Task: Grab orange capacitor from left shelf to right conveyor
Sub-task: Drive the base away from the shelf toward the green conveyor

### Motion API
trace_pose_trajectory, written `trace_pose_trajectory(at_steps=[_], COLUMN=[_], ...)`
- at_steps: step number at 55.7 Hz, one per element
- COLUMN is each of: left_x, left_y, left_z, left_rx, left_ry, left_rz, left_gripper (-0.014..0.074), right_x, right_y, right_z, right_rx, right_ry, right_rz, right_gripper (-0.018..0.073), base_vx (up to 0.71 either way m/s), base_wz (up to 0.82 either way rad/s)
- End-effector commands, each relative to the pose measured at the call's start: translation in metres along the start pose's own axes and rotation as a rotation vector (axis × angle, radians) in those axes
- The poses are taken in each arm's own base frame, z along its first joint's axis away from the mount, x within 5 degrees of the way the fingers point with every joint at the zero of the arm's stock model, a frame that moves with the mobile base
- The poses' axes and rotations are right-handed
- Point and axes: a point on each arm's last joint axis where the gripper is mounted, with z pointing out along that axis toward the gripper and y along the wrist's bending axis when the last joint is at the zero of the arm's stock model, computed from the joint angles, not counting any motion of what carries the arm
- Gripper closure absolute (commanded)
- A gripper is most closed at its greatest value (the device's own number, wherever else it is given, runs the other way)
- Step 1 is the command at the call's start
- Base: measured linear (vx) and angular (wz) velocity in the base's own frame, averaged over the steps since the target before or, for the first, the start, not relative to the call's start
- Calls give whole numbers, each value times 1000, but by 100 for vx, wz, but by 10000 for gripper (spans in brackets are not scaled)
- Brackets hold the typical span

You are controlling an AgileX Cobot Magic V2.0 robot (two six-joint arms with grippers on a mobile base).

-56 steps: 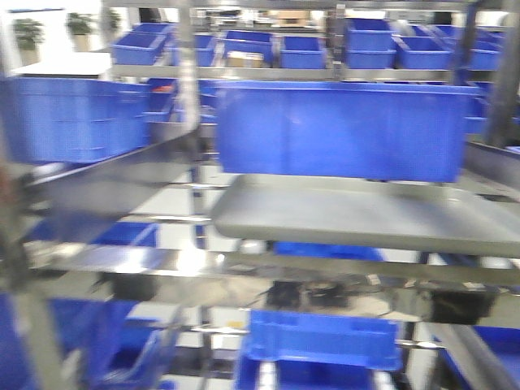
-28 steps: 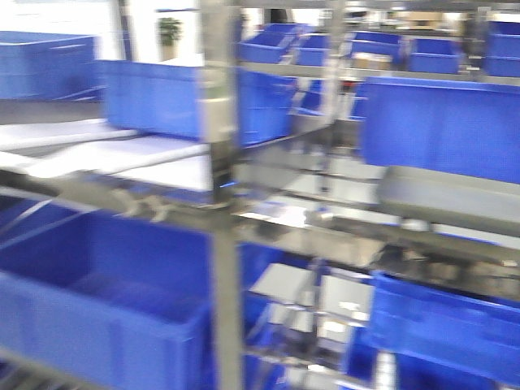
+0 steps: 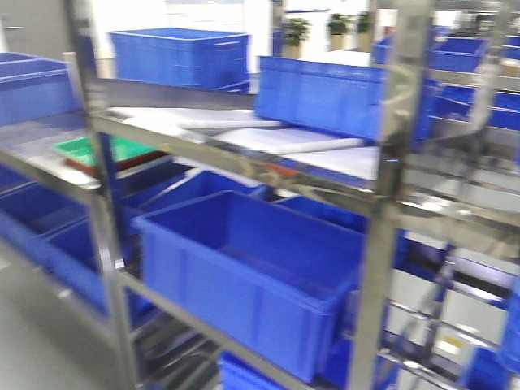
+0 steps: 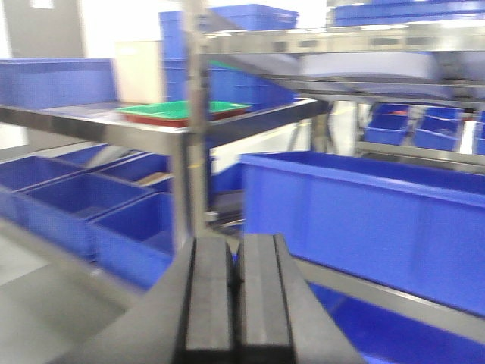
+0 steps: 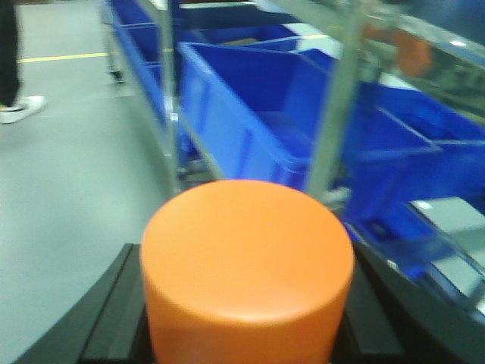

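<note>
Gripping the orange capacitor [image 5: 246, 250] by its sides, right pincer [image 5: 244, 318] clamps it; looks rigid, smooth, likely slippery, light; left pincer [image 4: 235, 288] closed, empty

orange capacitor [image 5: 247, 265]: bright orange cylinder, smooth flat top, rounded edge. Seen from above, upright, clamped in right gripper [image 5: 247, 322], black fingers [image 5: 114, 318] on both sides. Side print not visible. shelf [image 3: 383, 203]: shiny steel rack, large blue bins [image 3: 244, 276] on lower level, pale flat tray [image 3: 268, 138] above. Blurred. Capacitor near shelf, not on it.
</note>
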Motion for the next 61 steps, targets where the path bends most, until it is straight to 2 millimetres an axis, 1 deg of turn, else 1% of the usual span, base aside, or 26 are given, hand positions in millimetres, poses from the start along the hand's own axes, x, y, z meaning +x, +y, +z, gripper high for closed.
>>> trace_pose_trajectory(at_steps=[1,40,61], left_x=[3,3,3], left_y=[0,0,0], left_z=[0,0,0], left_rx=[2,1,1], left_ry=[-61,-61,-61], left_rz=[-9,-9,-9], left_gripper=[603,603,603], right_x=[-15,-15,-15], right_y=[-1,-1,-1], right_z=[-4,-4,-4], right_rx=[6,6,6], right_ry=[-105,-105,-105], right_rz=[-14,-14,-14], right_gripper=[216,216,216], base_vx=[-8,-4,9], base_wz=[56,68,43])
